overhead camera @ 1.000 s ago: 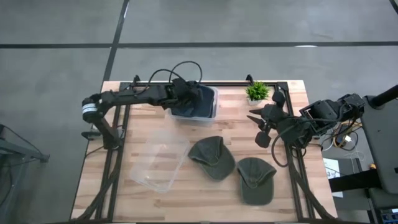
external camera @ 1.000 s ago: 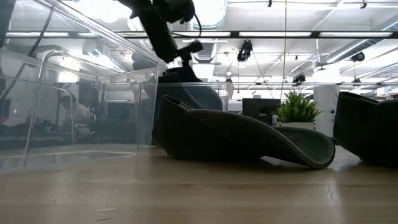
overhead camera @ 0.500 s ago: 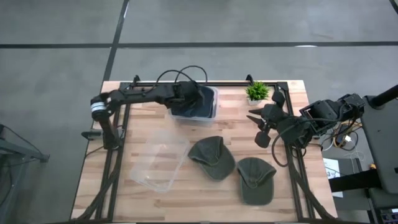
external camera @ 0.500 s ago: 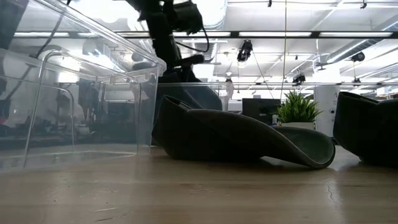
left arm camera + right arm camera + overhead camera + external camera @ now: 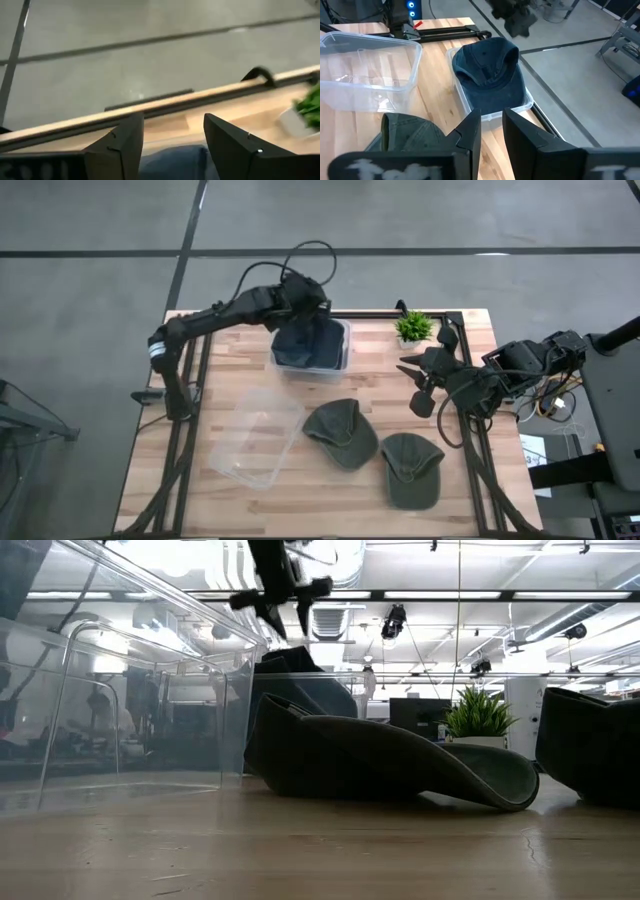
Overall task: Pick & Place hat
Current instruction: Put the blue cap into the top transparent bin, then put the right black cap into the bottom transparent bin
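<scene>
Blue hat (image 5: 310,340) lying in clear bin (image 5: 343,360) at the table's far edge, left gripper (image 5: 312,298) above it, fingers spread, empty, two green hats (image 5: 340,432) mid-table, right gripper (image 5: 412,385) nearly closed, empty, no readable writing

Crowded centre, open edges on the wooden table (image 5: 230,375)

A clear empty bin (image 5: 255,435) and two green caps — one mid-table (image 5: 340,432), one nearer the front right (image 5: 411,468) — fill the middle, with hardly any gap between bin and nearer cap. At the back, the blue hat (image 5: 487,62) in its tray (image 5: 492,116) and the left gripper (image 5: 300,310) above block approach; a small plant (image 5: 413,327) guards the rear right corner.
</scene>
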